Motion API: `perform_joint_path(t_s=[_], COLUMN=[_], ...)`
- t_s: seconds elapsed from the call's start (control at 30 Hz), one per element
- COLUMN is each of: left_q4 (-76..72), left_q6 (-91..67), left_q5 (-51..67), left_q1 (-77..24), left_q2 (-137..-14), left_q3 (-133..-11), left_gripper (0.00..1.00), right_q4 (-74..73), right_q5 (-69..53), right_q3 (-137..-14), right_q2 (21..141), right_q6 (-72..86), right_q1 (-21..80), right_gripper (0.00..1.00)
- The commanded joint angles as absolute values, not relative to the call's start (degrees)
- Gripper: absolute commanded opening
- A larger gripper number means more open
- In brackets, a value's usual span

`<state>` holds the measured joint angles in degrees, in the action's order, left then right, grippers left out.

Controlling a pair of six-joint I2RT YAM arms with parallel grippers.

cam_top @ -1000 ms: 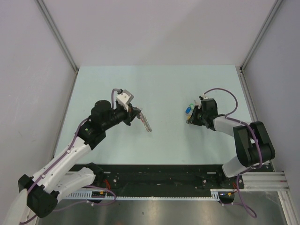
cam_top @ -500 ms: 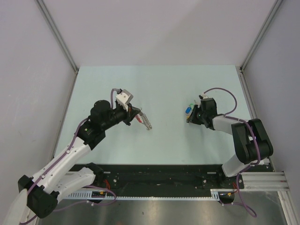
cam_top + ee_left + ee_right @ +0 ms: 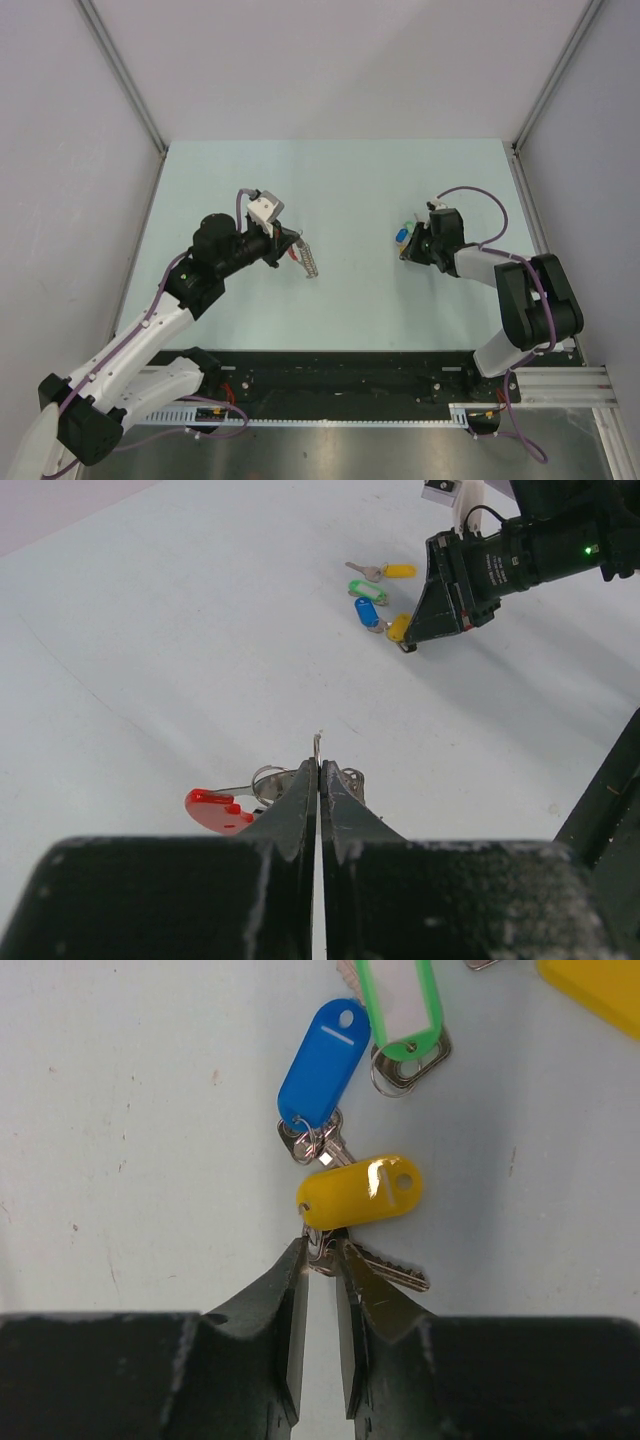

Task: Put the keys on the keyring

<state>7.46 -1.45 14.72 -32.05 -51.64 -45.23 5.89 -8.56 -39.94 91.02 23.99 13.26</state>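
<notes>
My left gripper (image 3: 291,246) (image 3: 319,765) is shut on the keyring (image 3: 268,780). A thin bit of its metal pokes out past the fingertips. Its red tab (image 3: 215,809) hangs left of the jaws and its chain (image 3: 311,262) dangles well above the table. The keys (image 3: 402,233) lie in a cluster at the right: blue tag (image 3: 325,1060), green tag (image 3: 400,1005), a yellow tag (image 3: 595,985) at the edge, and a nearer yellow tag (image 3: 360,1192). My right gripper (image 3: 406,252) (image 3: 321,1250) is down on the table, slightly open at the head and small ring of the nearer yellow-tagged key (image 3: 390,1273).
The pale table (image 3: 340,190) is walled at the back and both sides. A black rail (image 3: 340,375) runs along the near edge by the arm bases. In the left wrist view the right gripper (image 3: 425,620) sits against the key cluster.
The left gripper has stayed still, but the hanging keyring has shifted slightly back and left. The right gripper's jaws have narrowed a little on the yellow-tagged key.
</notes>
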Motion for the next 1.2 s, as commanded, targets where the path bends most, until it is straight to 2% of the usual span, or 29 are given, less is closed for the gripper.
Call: perform_joint_path(t_s=[0.0,0.83,1.17], left_q4=[5.6,5.7,5.8], left_q6=[-0.5,-0.6,-0.7], left_q5=[15.5,16.3,16.5], left_q1=[-31.6,-31.3,-31.3], left_q2=[-50.5,-50.6,-50.6], left_q3=[-48.2,-48.3,-48.3], left_gripper=[0.00,0.00,0.00], right_q4=[6.9,3.7,2.8], right_q5=[-6.8,-9.4,-8.5], right_q3=[-42.2,-47.3,-47.5], right_q2=[88.0,93.7,94.5], right_q6=[23.7,17.1,16.0], right_q1=[12.9,13.9,14.4], right_gripper=[0.23,0.24,0.20])
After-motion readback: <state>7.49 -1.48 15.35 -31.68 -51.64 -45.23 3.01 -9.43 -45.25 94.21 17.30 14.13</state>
